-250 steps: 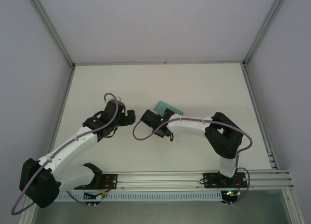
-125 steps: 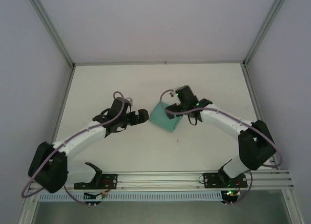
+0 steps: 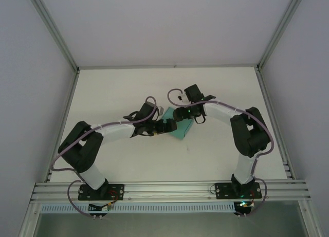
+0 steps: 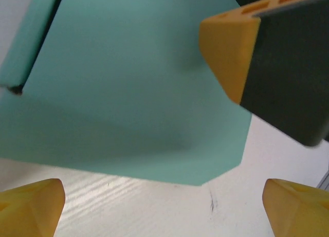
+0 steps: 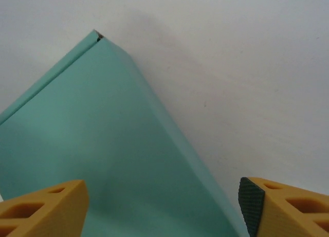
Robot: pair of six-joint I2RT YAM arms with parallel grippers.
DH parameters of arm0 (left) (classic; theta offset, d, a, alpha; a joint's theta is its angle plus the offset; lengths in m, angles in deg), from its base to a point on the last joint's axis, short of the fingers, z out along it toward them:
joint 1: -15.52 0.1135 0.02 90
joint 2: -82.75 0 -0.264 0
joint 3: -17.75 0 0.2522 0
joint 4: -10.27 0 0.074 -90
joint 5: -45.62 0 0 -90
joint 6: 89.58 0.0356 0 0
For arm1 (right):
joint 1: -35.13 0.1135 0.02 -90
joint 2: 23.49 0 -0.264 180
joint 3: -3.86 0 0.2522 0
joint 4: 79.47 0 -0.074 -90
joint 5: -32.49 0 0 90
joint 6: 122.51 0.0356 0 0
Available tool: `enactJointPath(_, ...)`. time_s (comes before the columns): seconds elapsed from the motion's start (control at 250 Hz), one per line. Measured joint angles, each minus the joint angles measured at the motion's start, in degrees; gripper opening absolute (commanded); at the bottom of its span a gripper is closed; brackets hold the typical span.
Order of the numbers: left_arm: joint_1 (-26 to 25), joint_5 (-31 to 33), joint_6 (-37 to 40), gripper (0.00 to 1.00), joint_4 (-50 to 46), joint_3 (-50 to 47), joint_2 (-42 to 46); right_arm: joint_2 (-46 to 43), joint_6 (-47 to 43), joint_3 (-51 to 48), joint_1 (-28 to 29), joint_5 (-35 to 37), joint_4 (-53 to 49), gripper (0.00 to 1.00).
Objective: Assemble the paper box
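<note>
The paper box [image 3: 184, 129] is a small flat teal-green box lying on the white table, mid-centre. My left gripper [image 3: 167, 126] reaches in from the left to its near-left edge. In the left wrist view the paper box [image 4: 128, 83] spreads above my open left gripper [image 4: 164, 211], whose yellow fingertips [image 4: 31, 206] stand wide apart over bare table. The right gripper's finger [image 4: 262, 57] hangs over the box's right corner. My right gripper [image 3: 180, 115] hovers at the box's far side. In the right wrist view my right gripper [image 5: 162, 211] is open, straddling the paper box [image 5: 103, 160].
The white table [image 3: 128, 160] is walled by an aluminium frame [image 3: 67, 52] and pale panels. A rail [image 3: 169, 188] with both arm bases runs along the near edge. The two wrists are very close together over the box.
The right gripper moved over the box towards its far side. The left arm stretched rightward until its gripper reached the box's left edge.
</note>
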Motion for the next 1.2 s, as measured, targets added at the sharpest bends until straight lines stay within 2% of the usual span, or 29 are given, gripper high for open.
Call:
enactJointPath(0.18, 0.04, 1.57, 0.26, 0.89, -0.63, 2.95, -3.89, 0.00, 2.78, -2.23, -0.22, -2.29, 1.84, 0.59)
enactJointPath(0.351, 0.61, 2.93, 0.46, 0.79, -0.92, 4.68, -6.23, -1.84, 7.04, -6.47, -1.05, -6.10, 5.70, 0.46)
enactJointPath(0.707, 1.92, 2.67, 0.28, 0.63, 0.20, 6.03, -8.76, -4.52, 16.46, -13.42, -1.70, -9.05, 13.92, 0.40)
enactJointPath(0.902, 2.73, 1.46, -0.87, 0.44, 2.75, 5.01, -8.92, -5.16, 19.47, -15.54, -1.70, -8.70, 17.59, 0.38)
enactJointPath(1.126, 3.93, -0.09, -3.32, 0.14, 9.92, 1.81, -8.92, -6.10, 21.86, -17.90, -1.70, -8.09, 21.03, 0.37)
enactJointPath(1.202, 4.22, -0.17, -4.48, 0.10, 12.22, 0.98, -8.92, -6.29, 22.43, -18.36, -1.70, -7.67, 21.59, 0.37)
